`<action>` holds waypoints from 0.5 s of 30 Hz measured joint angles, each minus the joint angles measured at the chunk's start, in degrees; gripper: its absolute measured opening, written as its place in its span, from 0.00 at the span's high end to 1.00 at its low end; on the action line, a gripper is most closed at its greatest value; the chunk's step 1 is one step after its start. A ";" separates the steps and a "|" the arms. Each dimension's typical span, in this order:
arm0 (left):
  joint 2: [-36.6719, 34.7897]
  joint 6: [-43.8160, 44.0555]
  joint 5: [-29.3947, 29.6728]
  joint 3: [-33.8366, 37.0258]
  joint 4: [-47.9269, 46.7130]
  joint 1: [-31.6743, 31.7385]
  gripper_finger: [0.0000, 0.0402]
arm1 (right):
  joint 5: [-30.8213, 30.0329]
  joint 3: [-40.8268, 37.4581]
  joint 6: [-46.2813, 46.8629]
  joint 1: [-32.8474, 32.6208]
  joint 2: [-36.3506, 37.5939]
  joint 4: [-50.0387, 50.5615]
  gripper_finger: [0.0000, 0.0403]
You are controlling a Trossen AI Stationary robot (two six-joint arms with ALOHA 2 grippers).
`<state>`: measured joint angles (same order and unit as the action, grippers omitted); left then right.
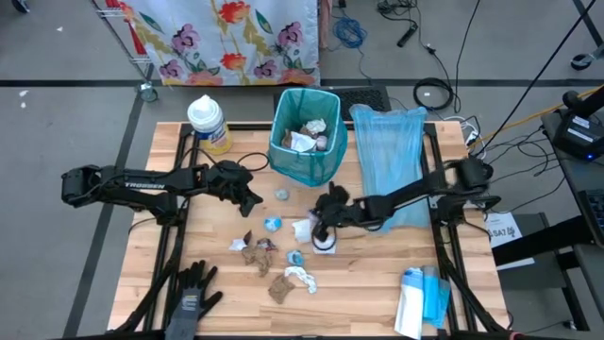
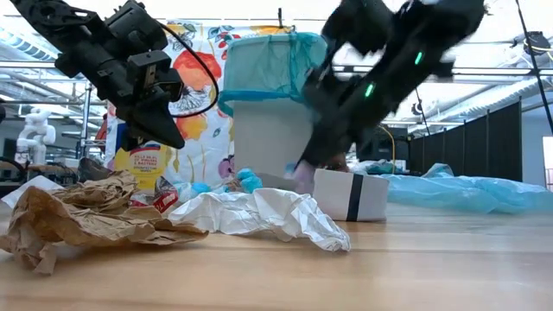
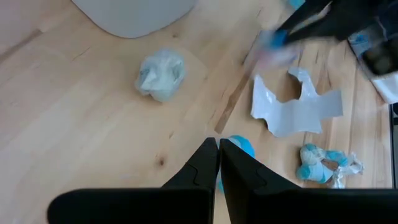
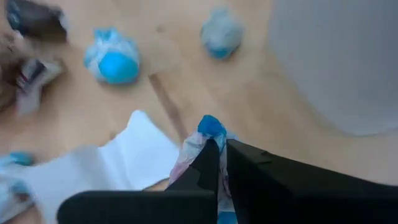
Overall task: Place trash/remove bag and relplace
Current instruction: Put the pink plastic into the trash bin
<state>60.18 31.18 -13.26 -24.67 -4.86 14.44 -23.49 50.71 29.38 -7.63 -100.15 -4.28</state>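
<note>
The left end effector (image 1: 253, 200), fingers pressed together and holding nothing, waits above the tabletop (image 1: 377, 293) left of centre, apart from the scattered trash (image 1: 274, 257). The bin (image 1: 304, 135) stands at the far edge, lined and partly filled. Near the centre, the right end effector (image 1: 319, 227) pinches a pink-and-blue wrapper (image 4: 208, 140), probably for transfer to the bin. A spare blue bag (image 1: 389, 151) lies at the far right. The surface is pale wood; cables cross the floor beyond.
</note>
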 joint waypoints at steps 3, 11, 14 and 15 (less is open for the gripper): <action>0.02 -0.02 0.00 0.00 -0.12 -0.02 0.95 | -1.90 0.10 -0.04 -1.13 7.49 8.41 1.00; 0.00 -0.02 0.00 0.00 -0.10 -0.04 0.95 | -9.50 0.12 6.09 -3.90 25.54 24.10 1.00; 0.00 -0.04 0.02 0.00 -0.07 -0.04 0.95 | -12.70 0.14 7.77 -3.69 31.87 25.93 1.00; 0.00 -0.04 0.00 0.00 -0.01 -0.04 0.95 | -13.68 0.14 6.58 -3.44 33.55 25.72 1.00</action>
<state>60.18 31.14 -13.26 -24.67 -4.87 14.39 -37.17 50.85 35.96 -11.07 -66.61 21.44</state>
